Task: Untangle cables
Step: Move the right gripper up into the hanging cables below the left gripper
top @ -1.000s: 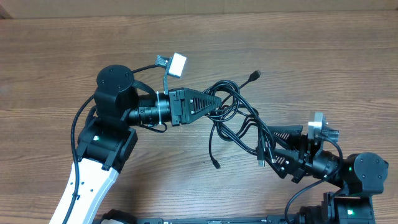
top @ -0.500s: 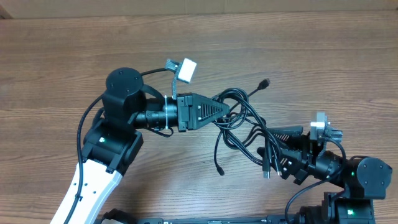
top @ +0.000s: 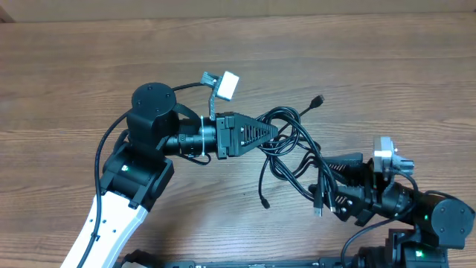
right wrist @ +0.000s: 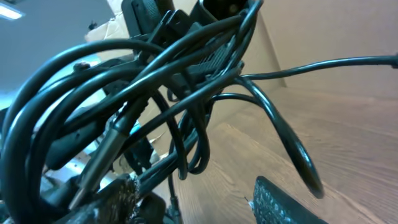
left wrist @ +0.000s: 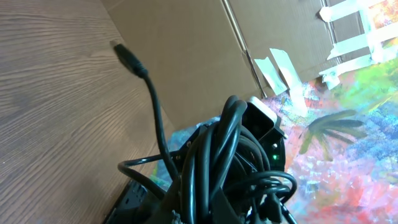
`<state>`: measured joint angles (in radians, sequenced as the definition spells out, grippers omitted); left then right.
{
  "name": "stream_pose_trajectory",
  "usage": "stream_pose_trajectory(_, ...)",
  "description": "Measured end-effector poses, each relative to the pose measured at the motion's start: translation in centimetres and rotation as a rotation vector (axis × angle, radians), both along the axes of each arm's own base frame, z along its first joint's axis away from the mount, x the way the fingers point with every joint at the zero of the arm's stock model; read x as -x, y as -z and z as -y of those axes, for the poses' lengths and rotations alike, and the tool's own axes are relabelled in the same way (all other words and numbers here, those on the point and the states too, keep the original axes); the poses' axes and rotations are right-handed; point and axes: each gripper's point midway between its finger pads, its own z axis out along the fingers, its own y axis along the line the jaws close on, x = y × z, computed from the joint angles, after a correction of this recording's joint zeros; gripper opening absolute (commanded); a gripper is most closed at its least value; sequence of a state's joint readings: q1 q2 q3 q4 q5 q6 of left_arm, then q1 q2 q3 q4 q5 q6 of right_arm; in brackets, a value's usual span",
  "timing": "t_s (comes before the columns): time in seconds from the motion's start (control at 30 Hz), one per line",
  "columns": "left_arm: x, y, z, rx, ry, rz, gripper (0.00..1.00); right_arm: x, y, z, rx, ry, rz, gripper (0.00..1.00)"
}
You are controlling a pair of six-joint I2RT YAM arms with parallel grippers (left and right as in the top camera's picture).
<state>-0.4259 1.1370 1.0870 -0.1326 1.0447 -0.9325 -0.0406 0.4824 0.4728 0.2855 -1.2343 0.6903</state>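
Observation:
The cables (top: 294, 145) are a bunch of thin black looped cords hanging between my two grippers over the wooden table (top: 74, 74). One plug end (top: 319, 99) sticks out to the upper right, and another end (top: 265, 204) hangs lower down. My left gripper (top: 274, 132) is shut on the left side of the bunch. In the left wrist view the cords (left wrist: 217, 155) run up from its jaws (left wrist: 205, 208). My right gripper (top: 327, 182) has its fingers spread. In the right wrist view the cords (right wrist: 155, 68) lie across its left finger, with bare wood between the jaws (right wrist: 199, 205).
A cardboard wall (top: 223, 7) runs along the table's far edge. The white camera block (top: 229, 84) of the left wrist stands above the left gripper. Two plug ends (top: 318, 211) dangle beside the right gripper.
My left arm has moved right, carrying the bunch with it. My right gripper has risen a little, and the dangling plugs followed my left arm.

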Motion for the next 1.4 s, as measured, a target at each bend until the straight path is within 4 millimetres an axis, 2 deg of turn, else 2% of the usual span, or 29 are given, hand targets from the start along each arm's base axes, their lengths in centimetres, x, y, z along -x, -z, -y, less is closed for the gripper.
stream_pose_trajectory(0.2,0.4,0.0,0.5,-0.002,0.009,0.0,0.04,0.4,0.0,-0.1,0.004,-0.023,-0.005,0.61)
stream_pose_trajectory(0.53,2.6,0.2,2.7,-0.012,0.072,0.023,0.04,0.7,-0.2,-0.2,0.004,-0.039,0.006,0.6)
stream_pose_trajectory(0.63,2.9,0.2,3.0,-0.014,0.077,0.031,0.04,0.8,-0.2,-0.2,0.004,-0.042,0.002,0.51)
stream_pose_trajectory(0.7,3.0,0.3,3.3,-0.017,0.077,0.032,0.04,0.8,-0.2,-0.2,0.004,-0.042,0.002,0.37)
stream_pose_trajectory(0.73,3.1,0.3,3.3,-0.017,0.076,0.033,0.04,0.8,-0.2,-0.2,0.003,-0.044,-0.003,0.35)
stream_pose_trajectory(0.77,3.1,0.3,3.4,-0.018,0.076,0.033,0.04,0.9,-0.2,-0.3,0.005,-0.047,0.0,0.26)
stream_pose_trajectory(0.8,3.2,0.3,3.5,-0.019,0.076,0.034,0.04,0.9,-0.2,-0.3,0.004,-0.048,-0.003,0.23)
stream_pose_trajectory(1.07,3.3,1.3,4.6,-0.037,0.094,0.015,0.04,0.8,-0.2,-0.3,0.003,-0.046,-0.004,0.21)
stream_pose_trajectory(1.4,3.2,0.6,4.7,-0.016,0.095,0.059,0.04,-0.7,1.3,0.1,-0.024,0.013,-0.154,0.2)
